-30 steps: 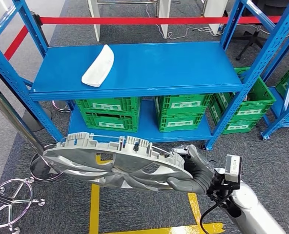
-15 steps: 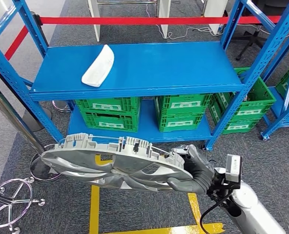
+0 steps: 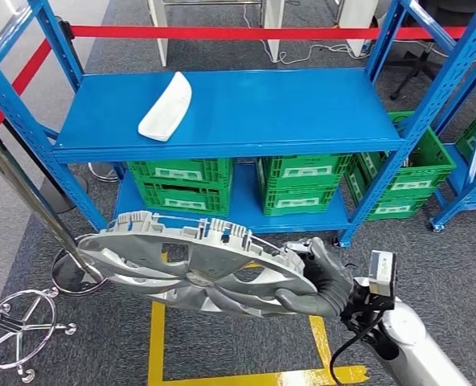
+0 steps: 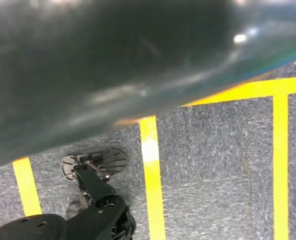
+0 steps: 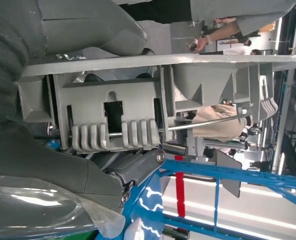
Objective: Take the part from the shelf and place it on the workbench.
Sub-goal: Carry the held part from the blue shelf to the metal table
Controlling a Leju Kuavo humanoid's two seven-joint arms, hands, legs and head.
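A large flat grey plastic part (image 3: 186, 265) with ribs and clips along its edge hangs level over the floor in front of the blue shelf (image 3: 254, 112). My right hand (image 3: 321, 285) grips its near right end, dark fingers curled over the rim. Seen from the right wrist, the part's clipped edge (image 5: 112, 107) stretches away from the grey hand (image 5: 10, 100) wrapped around it. A white curved part (image 3: 165, 107) lies on the shelf's upper board at the left. In the left wrist view a dark blurred mass sits close to the camera above yellow floor lines (image 4: 151, 170); I cannot tell what it is.
Green crates (image 3: 181, 185) fill the shelf's lower level, and more stand at the right (image 3: 417, 173). A red barrier tape (image 3: 223, 33) runs behind the shelf. A chrome stand base (image 3: 17, 330) sits on the floor at the left. Yellow lines (image 3: 156, 346) mark the carpet. A person's arm (image 5: 214, 37) is in the background.
The whole view has shifted slightly to the right. The grey part stays in my right hand, its far left end a little higher and nearer the shelf.
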